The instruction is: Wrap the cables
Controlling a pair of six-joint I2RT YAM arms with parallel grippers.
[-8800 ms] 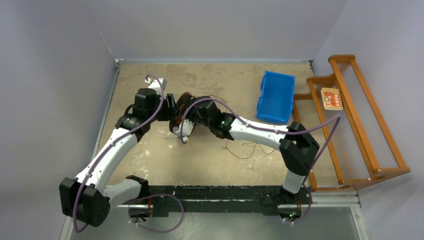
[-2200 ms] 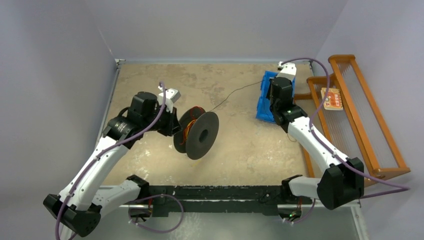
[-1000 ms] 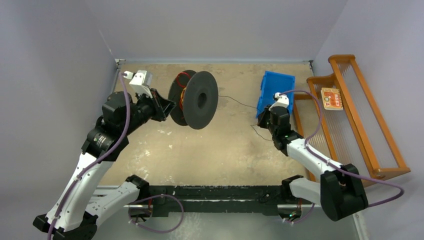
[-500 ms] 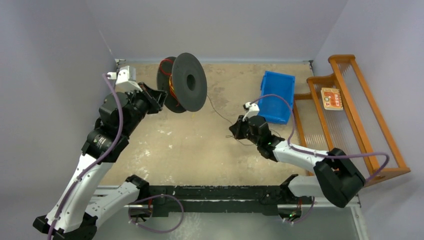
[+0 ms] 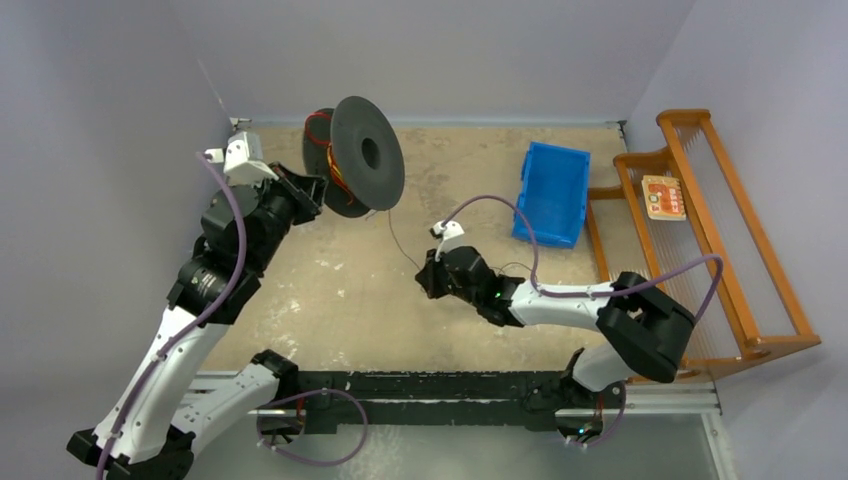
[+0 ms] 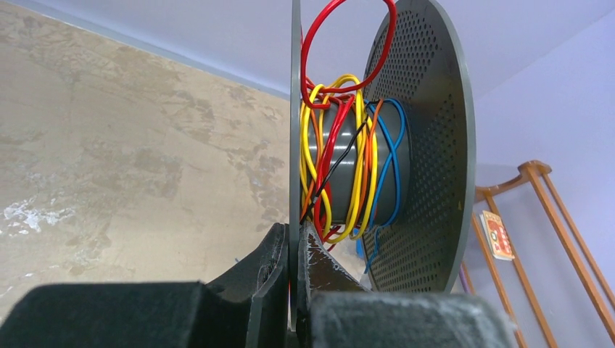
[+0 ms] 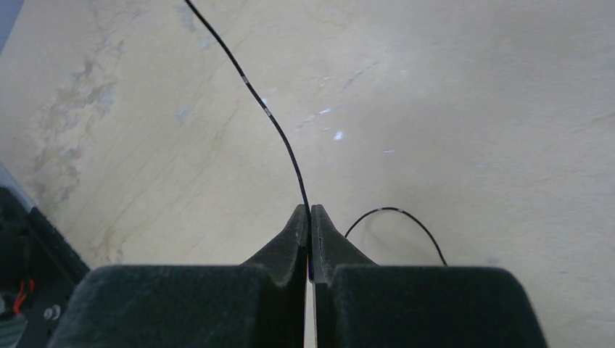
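Nearest, low over the surface (image 5: 330, 300): pinching black cable (image 7: 270, 119) in right end effector (image 7: 310, 212), shut tight | farther, up high: clamping spool (image 5: 366, 152) rim in left end effector (image 6: 293, 243), coloured cables (image 6: 339, 167) wound loose on it | risk: could snap or drop thin cable if tugged hard; could spill loose turns over rim

No writing can be read in any view. A small card (image 5: 663, 197) lies on the wooden rack (image 5: 684, 117) at about three o'clock in the top view. It carries red-orange print on a pale ground, too small to make out. The left wrist view shows the same card at about four o'clock, blurred and just as illegible. In the right wrist view the thin black cable (image 7: 265, 110) bears tiny pale marks along its length, but none forms a readable letter or number.
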